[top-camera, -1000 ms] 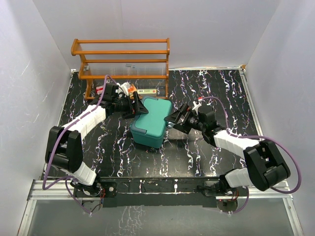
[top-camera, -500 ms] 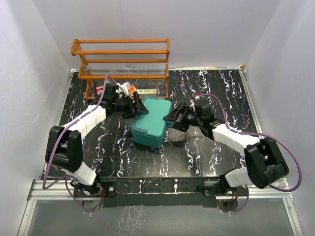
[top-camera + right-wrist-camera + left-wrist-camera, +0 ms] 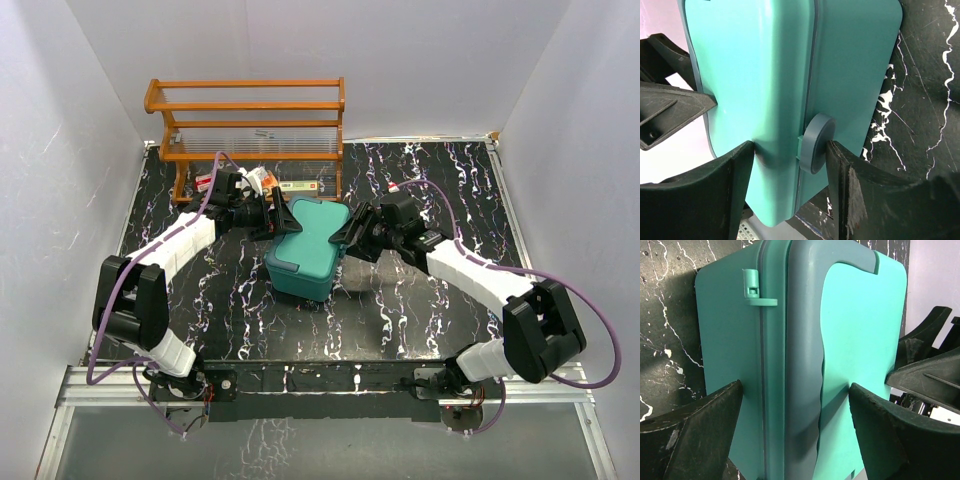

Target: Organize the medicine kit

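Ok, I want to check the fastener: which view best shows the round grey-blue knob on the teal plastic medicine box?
The right wrist view: the round grey-blue knob sits centred on the seam of the teal plastic medicine box. In the top view the right gripper covers it; the left wrist view shows only the opposite side.

The kit (image 3: pixel 860 340) runs off the top of both wrist views, its inside hidden. My left claw (image 3: pixel 796 387) has its fingers (image 3: pixel 690 440) cropped low in frame. Packs (image 3: pixel 298 186) under the rack (image 3: pixel 250 105), upper left overhead, too small to read.
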`<state>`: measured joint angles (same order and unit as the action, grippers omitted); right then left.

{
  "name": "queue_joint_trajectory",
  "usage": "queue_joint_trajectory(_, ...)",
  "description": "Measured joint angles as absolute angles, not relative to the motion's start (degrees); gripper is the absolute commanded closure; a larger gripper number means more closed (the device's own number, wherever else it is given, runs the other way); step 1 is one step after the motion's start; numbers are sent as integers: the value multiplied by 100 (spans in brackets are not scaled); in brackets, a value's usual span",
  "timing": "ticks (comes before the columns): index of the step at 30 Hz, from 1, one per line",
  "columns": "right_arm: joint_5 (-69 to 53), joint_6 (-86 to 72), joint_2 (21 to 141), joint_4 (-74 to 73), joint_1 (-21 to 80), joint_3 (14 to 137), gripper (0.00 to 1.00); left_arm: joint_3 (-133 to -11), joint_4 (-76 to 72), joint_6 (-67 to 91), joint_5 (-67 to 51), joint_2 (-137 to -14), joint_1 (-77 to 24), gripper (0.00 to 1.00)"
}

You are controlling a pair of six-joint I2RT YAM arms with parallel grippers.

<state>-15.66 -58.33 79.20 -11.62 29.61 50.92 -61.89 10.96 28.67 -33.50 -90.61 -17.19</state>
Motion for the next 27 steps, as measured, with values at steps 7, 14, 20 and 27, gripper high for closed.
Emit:
queue_joint_trajectory(7,-1236,-5728,7959,-1645,3114,5404,60,-6193,1096,2790,-3369,-9067,-1719,17)
queue_joint_trajectory(14,-1059,-5701,7961,-1909,3188,5559,72,-6193,1096,2757,-3389,-9072,-1719,17)
queue_joint_trajectory(20,-934,-5655,8005,-2259,3227,5791,82,-6193,1090,2746,-3406,-9080,-1715,17)
queue_joint_trajectory(27,-858,-5579,8034,-2427,3269,5944,86,-6193,1076,2742,-3450,-9096,-1702,17)
